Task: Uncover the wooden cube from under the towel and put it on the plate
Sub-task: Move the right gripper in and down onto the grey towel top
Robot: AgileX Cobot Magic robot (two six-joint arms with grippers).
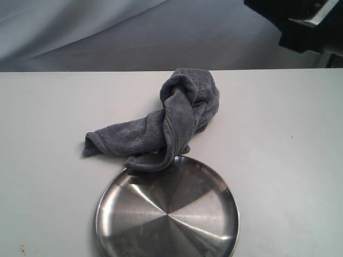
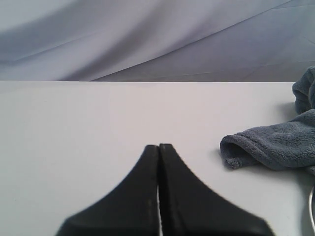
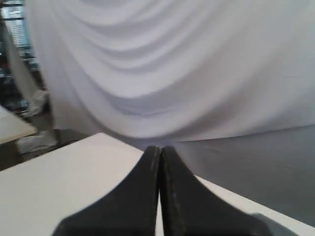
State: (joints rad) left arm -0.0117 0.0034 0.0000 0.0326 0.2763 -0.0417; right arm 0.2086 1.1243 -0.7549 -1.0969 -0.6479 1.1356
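Note:
The dark grey towel [image 1: 166, 123] lies bunched and twisted on the white table, its lower fold touching the far rim of the steel plate [image 1: 167, 214]. The wooden cube is hidden; no part of it shows. One towel end [image 2: 275, 145] shows in the left wrist view, off to one side of my left gripper [image 2: 158, 145], which is shut with nothing in it and stays apart from the cloth. My right gripper [image 3: 160, 147] is shut and empty, held above a table corner and facing the draped backdrop. Part of the right arm [image 1: 300, 21] shows dark at the top right of the exterior view.
A white table [image 1: 48, 118] carries everything, with its far edge against a grey-white draped cloth backdrop [image 1: 107, 32]. Bare tabletop lies left and right of the towel. A sliver of the plate's rim [image 2: 312, 211] shows in the left wrist view.

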